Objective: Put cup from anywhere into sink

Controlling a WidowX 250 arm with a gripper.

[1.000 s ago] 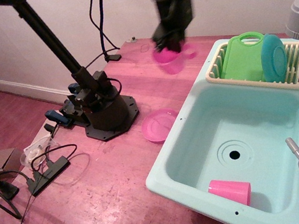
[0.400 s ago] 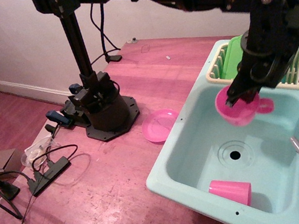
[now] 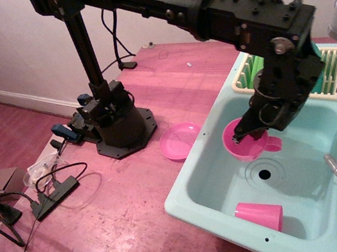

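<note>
the sink (image 3: 199, 189) basin has open floor around its drain (image 3: 264, 174). the gripper (image 3: 246, 133) pinches the cup (image 3: 248, 143) rim, inside the basin above the drain. a tumbler (image 3: 260, 215) lies near the front wall. no legible writing.

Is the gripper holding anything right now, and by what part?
Yes: the gripper holds the pink cup by its rim, on the side close to the handle, inside the sink basin near the drain.

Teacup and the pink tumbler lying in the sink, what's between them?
Only bare sink floor and the drain hole lie between teacup and tumbler.
</note>
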